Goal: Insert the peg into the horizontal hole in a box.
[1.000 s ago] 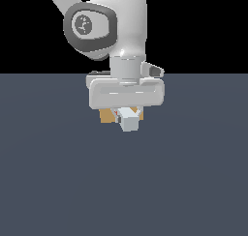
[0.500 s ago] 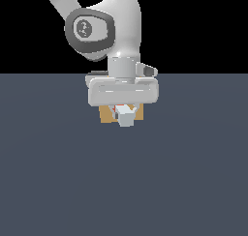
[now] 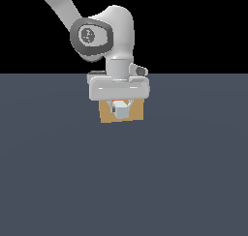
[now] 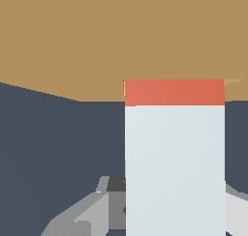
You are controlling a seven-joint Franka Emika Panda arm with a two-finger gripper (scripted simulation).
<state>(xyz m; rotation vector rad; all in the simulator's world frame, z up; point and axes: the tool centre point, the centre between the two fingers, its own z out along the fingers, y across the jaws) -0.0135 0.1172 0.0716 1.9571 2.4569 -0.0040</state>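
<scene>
Gripping: gripper (image 3: 120,109) closed on the peg (image 3: 121,110), fingers (image 4: 92,213) pressed to its sides; white end sits between them.
Landmark: the box (image 3: 137,112), tan block on dark grey floor (image 3: 124,182).
Peg vs box: peg lies level, pointing at box face; orange-red tip toward box, white length toward the exterior cam. Seen end-on in ext. view, in front of box face centre.
Tip: wrist view shows orange-red end (image 4: 174,92) reaching the box face (image 4: 72,36); only a short orange band shows before the tan surface. A thin lighter-orange sliver sits at the tip's edge.
The hole: (image 4: 124,88) mostly covered by peg; just that pale sliver visible in wrist view. Can't tell how deep the tip sits.
Hand vs box: gripper body (image 3: 118,87) hangs just above + in front of box top edge, hiding upper part of box in ext. view.
Arm: comes down from upper part of the exterior view's left, wrist directly over box.
</scene>
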